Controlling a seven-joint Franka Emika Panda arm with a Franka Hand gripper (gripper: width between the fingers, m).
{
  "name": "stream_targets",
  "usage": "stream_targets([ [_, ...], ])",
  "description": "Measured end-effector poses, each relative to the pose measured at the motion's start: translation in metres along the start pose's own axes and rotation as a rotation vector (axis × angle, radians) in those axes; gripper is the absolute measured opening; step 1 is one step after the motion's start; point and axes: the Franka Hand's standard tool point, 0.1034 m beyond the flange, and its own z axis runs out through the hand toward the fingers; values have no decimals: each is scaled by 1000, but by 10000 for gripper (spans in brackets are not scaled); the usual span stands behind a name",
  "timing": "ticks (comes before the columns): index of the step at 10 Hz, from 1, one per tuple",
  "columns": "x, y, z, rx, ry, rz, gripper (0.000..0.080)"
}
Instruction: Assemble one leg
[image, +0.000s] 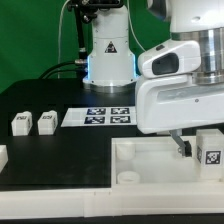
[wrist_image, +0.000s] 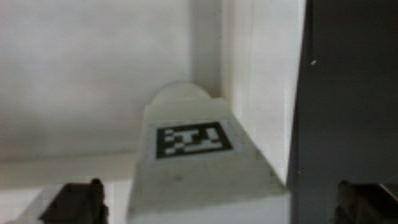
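A white leg (image: 209, 147) with a black-and-white marker stands on the large white tray-like part (image: 150, 160) at the exterior view's right. My gripper (image: 188, 148) hangs low right beside it. In the wrist view the leg (wrist_image: 196, 150) lies between my two dark fingertips (wrist_image: 75, 203), with a gap on each side. The gripper (wrist_image: 219, 205) is open and holds nothing. Two more legs (image: 20, 123) (image: 46, 122) stand on the black table at the exterior view's left.
The marker board (image: 108, 116) lies on the table behind the tray-like part. Another white part (image: 3, 155) shows at the exterior view's left edge. The arm's base (image: 108, 55) stands at the back. Black table (wrist_image: 347, 80) shows beside the tray-like part (wrist_image: 89, 80).
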Motion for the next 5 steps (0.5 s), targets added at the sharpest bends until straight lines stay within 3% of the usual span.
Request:
stream_targets([
  [1, 0, 0, 0, 1, 0, 12, 626],
  [3, -1, 3, 1, -1, -4, 213, 304],
  [5, 0, 6, 1, 0, -5, 412, 298],
])
